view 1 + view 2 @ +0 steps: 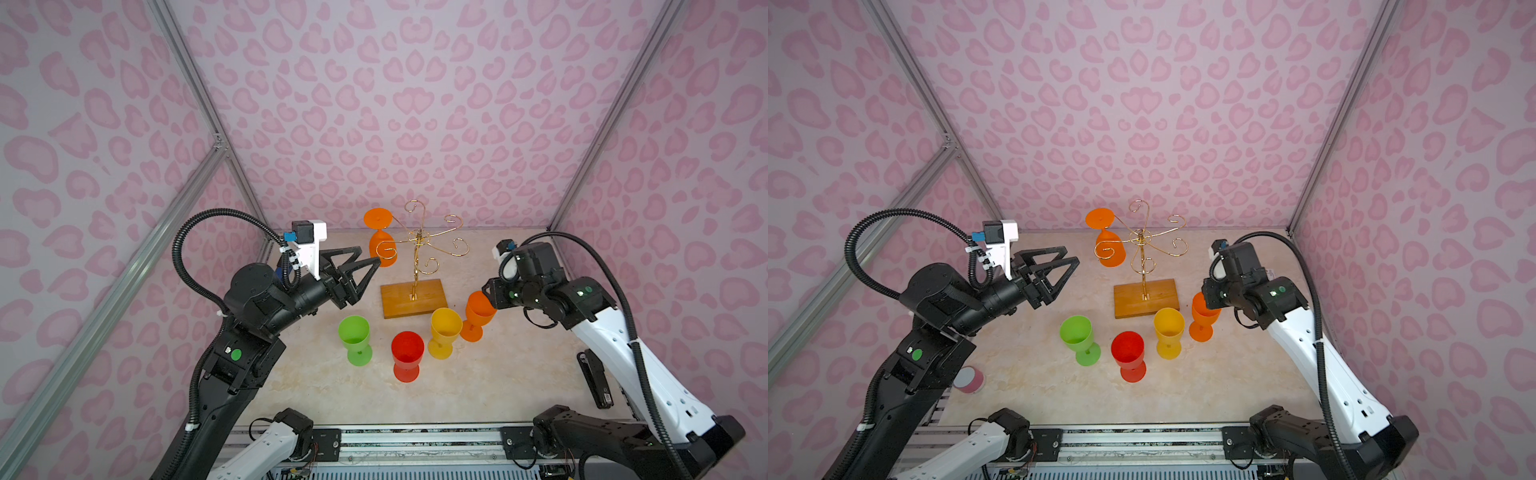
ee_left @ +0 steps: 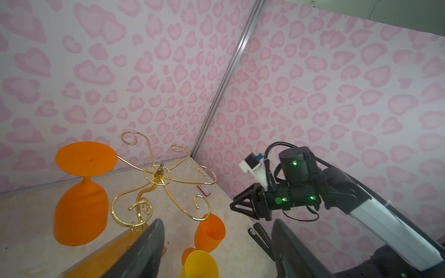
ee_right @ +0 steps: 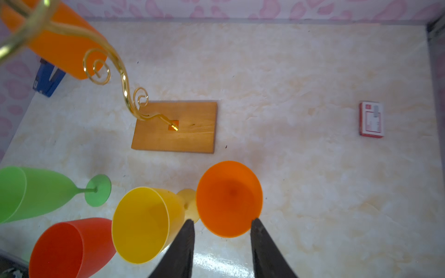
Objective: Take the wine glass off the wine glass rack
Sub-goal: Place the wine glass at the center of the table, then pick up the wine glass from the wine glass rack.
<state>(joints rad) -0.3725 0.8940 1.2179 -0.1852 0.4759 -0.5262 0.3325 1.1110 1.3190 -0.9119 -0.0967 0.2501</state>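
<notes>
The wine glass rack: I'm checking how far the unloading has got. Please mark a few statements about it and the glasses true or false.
1. One orange wine glass hangs upside down on the wine glass rack. True.
2. Five glasses stand on the table. False: four stand there, the green glass, the red glass, the yellow glass and a second orange glass.
3. The left gripper grips the hanging glass. False: its jaws stand open beside the bowl and hold nothing.
4. The yellow glass stands between the red glass and the second orange glass. True.
</notes>
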